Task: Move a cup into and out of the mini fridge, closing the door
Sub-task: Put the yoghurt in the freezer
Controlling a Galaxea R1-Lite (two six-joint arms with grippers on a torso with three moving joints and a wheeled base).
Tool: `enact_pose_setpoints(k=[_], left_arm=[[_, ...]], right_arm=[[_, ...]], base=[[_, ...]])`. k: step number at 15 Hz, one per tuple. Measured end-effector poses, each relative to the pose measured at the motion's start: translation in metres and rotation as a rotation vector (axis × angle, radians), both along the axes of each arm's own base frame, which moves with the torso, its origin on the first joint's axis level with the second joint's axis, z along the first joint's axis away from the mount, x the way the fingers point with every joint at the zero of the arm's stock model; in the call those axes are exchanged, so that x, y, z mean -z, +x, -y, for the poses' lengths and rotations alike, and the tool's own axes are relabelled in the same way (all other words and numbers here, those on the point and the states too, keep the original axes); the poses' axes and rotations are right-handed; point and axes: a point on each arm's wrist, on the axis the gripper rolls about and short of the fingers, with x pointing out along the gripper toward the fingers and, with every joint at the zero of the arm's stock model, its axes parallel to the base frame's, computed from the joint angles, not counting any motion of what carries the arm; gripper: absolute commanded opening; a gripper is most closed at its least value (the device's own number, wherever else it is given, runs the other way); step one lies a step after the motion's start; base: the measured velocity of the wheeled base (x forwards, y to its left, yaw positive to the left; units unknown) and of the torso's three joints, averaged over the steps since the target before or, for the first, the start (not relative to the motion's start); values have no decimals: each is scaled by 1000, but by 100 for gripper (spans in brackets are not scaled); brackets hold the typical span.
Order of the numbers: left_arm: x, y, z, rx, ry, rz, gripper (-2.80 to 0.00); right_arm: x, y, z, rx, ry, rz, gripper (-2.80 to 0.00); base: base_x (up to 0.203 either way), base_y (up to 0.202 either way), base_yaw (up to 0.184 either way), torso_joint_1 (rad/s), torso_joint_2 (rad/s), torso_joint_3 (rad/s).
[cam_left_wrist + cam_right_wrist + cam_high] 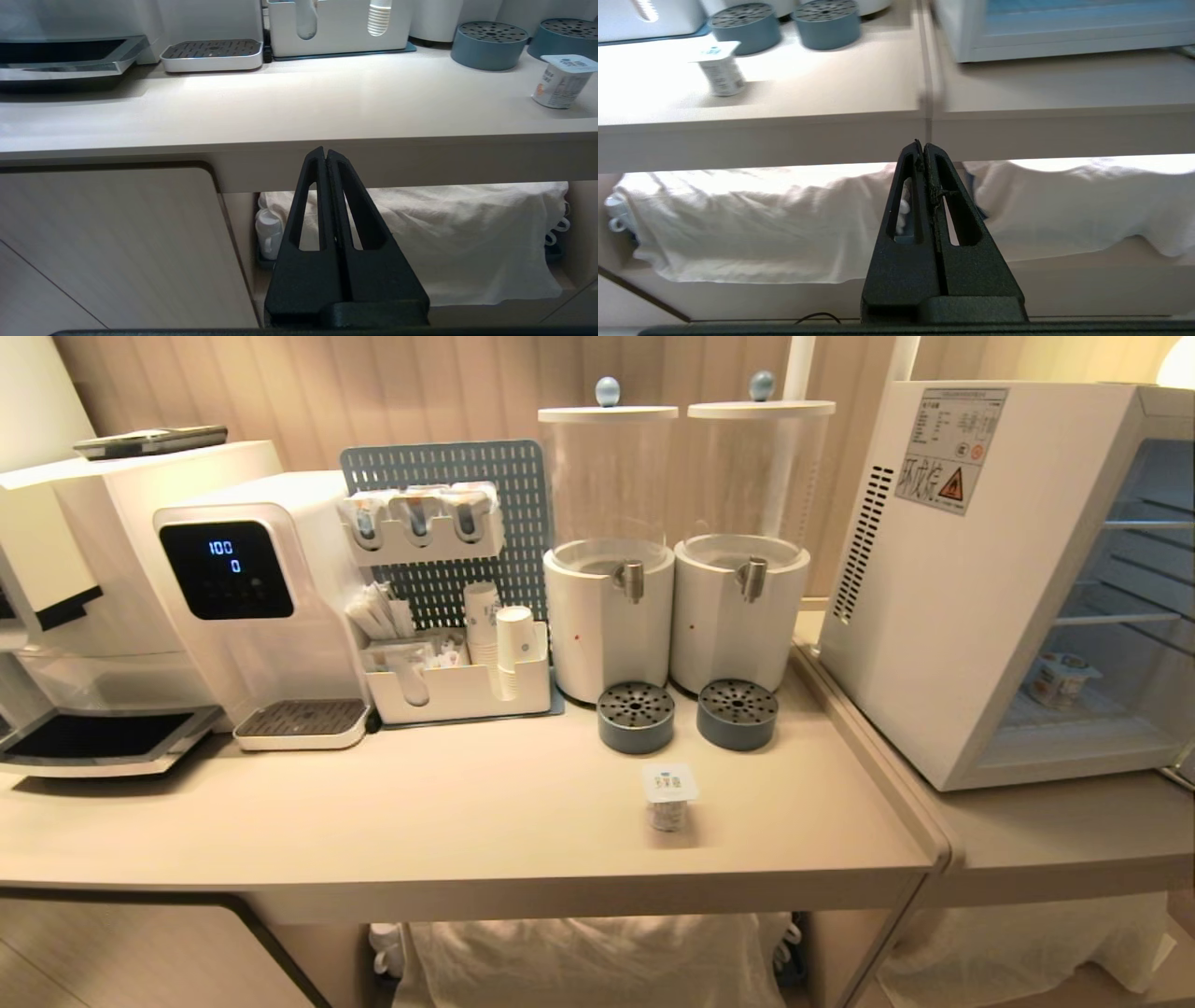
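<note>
End effectors first: the left end effector (326, 154) and the right end effector (923, 147) both hang below the front edge of the tabletop (467, 821), fingers pressed together and holding nothing, which reads as a parked pose before any reach begins. Neither arm appears in the head view. Above and beyond them, a small sealed yogurt-style cup (669, 798) with a foil lid stands upright near the front of the tabletop, apart from the two grey-blue drip trays (636, 716) behind it, likely set there for easy pickup. To the right, on an adjoining surface, the mini fridge (971, 579) stands with its interior exposed; the door itself is not clearly in view. Wire shelves show inside, and another cup (1060, 679) sits on the fridge floor. Two clear dispensers (607, 551) stand behind the trays.
</note>
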Motion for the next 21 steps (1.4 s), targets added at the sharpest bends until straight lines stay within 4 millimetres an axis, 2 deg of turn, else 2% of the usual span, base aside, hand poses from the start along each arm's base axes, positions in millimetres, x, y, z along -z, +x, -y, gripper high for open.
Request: enact_pose_setpoints(k=[5,8,9,12,14,16,18,19,21], left_arm=[[0,0,0,0,0,0,-280],[0,0,0,0,-1,0,-280],[0,0,0,0,-1,0,-280],[0,0,0,0,-1,0,-280],[0,0,0,-1,-2,0,-280],[0,0,0,1,-2,0,-280],[0,0,0,0,-2,0,-280],[0,0,0,0,-3,0,-280],[0,0,0,0,-7,0,-280]], right_arm=[[0,0,0,1,2,0,-280],[-5,-2,0,6,3,15,-280],[-16,-5,0,6,3,47,-280],[-73,-21,0,9,31,144,-280],[-115,-12,0,10,75,122,-280],[-152,23,-1,-12,107,30,-280],[-170,73,-2,-88,99,-92,-280],[-172,102,-3,-150,78,-158,-280],[-162,158,2,-320,33,-266,-280]], base=[[0,185,2,1,2,2],[0,35,2,-2,0,1],[0,0,0,0,0,0],[0,0,0,0,0,0],[0,0,0,0,0,0],[0,0,0,0,0,0],[0,0,0,0,0,0],[0,0,0,0,0,0],[0,0,0,0,0,0]])
